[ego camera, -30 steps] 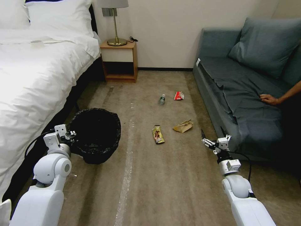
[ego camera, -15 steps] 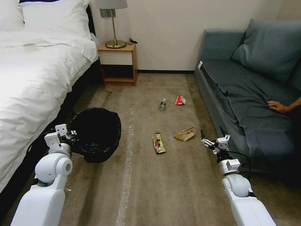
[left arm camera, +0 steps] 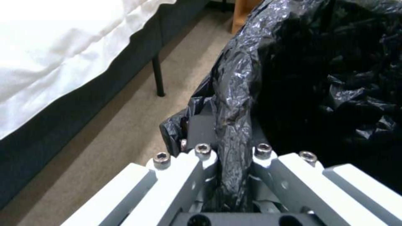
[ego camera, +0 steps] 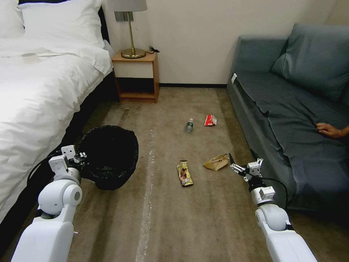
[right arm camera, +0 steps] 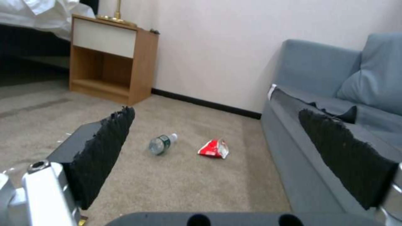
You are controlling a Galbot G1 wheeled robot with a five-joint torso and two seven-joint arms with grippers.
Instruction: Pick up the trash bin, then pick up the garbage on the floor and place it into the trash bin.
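The trash bin (ego camera: 109, 156), draped in a black liner, hangs at my left side beside the bed. My left gripper (ego camera: 78, 159) is shut on its near rim; in the left wrist view the crinkled liner rim (left arm camera: 234, 94) runs between the closed fingers of the left gripper (left arm camera: 232, 138). Garbage lies on the carpet: a brown paper bag (ego camera: 217, 162), a gold-brown wrapper (ego camera: 184, 173), a clear bottle (ego camera: 189, 125) and a red-and-white packet (ego camera: 210, 120). My right gripper (ego camera: 241, 162) is open, well above the floor, just right of the paper bag. In its wrist view the bottle (right arm camera: 161, 144) and packet (right arm camera: 214, 148) lie ahead.
A white bed (ego camera: 36, 91) bounds the left side. A wooden nightstand (ego camera: 136, 76) with a lamp stands against the far wall. A grey-blue sofa (ego camera: 291, 120) runs along the right, close to my right arm. Open carpet lies between them.
The whole head view has shifted: the camera moved forward, so the litter sits lower and nearer. The bin stays in my left gripper. My right gripper now looks nearer the paper bag, but is still well above it.
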